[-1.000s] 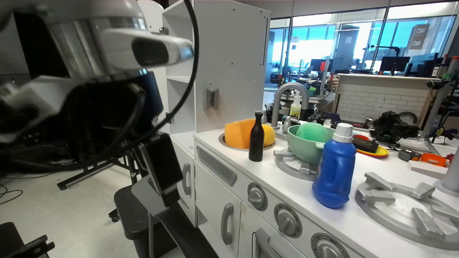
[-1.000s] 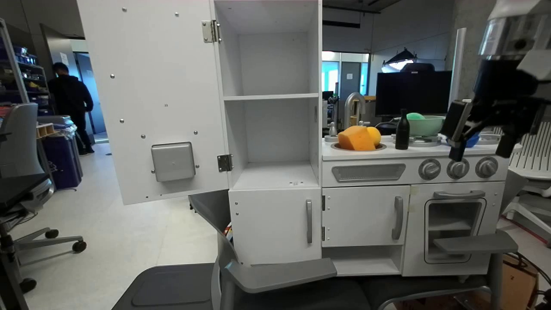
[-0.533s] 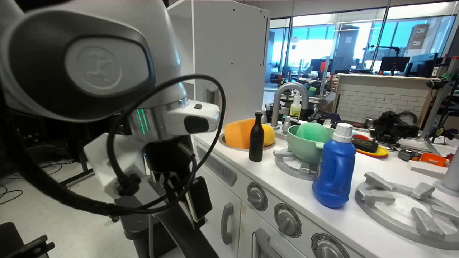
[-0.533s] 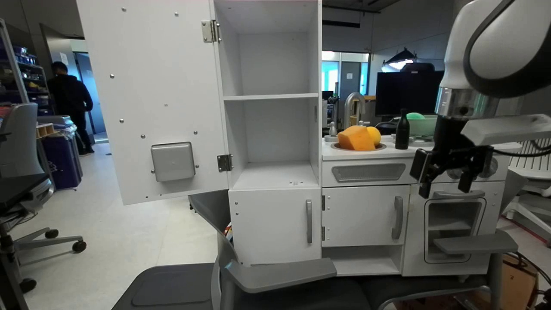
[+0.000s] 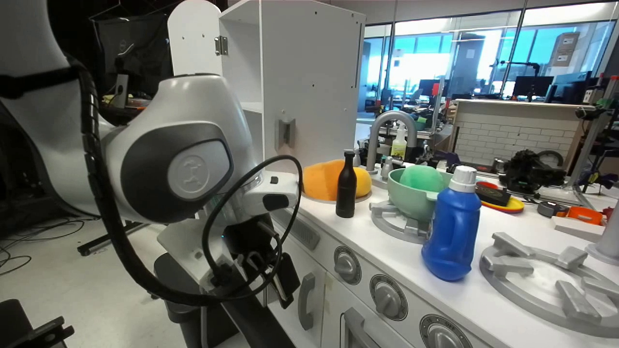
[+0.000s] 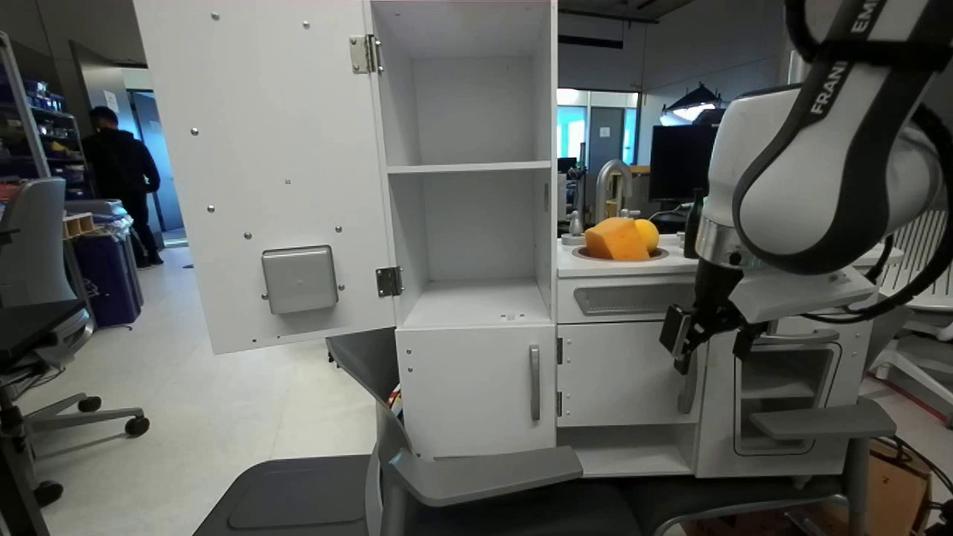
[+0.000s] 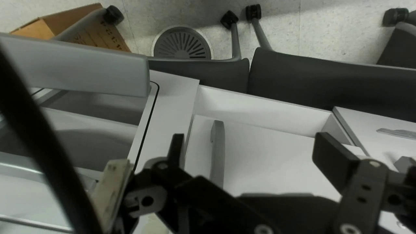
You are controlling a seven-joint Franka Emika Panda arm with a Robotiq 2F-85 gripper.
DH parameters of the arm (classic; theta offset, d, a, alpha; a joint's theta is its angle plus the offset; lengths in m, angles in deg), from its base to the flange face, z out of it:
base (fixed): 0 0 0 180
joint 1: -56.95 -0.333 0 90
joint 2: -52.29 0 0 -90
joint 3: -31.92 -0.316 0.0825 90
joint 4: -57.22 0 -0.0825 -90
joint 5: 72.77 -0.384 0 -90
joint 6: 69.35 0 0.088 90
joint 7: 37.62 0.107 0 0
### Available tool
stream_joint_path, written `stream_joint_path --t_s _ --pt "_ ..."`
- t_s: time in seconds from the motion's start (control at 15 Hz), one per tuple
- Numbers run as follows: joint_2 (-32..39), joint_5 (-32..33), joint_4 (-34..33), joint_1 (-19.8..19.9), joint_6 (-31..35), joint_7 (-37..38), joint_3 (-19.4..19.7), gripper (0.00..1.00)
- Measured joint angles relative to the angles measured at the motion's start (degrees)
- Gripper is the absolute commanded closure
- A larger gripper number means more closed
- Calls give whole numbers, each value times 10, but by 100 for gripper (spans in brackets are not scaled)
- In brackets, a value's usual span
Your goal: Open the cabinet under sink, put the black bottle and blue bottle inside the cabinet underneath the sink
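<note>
White counter (image 5: 357,229) of a play kitchen
The black bottle (image 5: 346,188) stands beside the sink (image 6: 660,255); nearer me, the blue bottle (image 5: 449,232) stands upright between two grey burners (image 5: 575,300); a grey tap (image 5: 392,116) rises behind the sink.

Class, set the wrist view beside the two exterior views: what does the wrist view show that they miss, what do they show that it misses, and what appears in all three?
Only the wrist view: the round slotted disc on the floor.

Only the exterior views: the black bottle and grey faucet in both, plus the blue bottle, upright on the counter in an exterior view.

All three: the open gripper, the closed sink-cabinet door and its grey handle.
</note>
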Motion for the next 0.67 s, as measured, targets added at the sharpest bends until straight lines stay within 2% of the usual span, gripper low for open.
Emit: stream_joint_path --t_s 0.27,0.67 --pt "43 -13 -24 -18 45 -8 33 0" --pt "101 -61 -72 -20 76 -38 39 0"
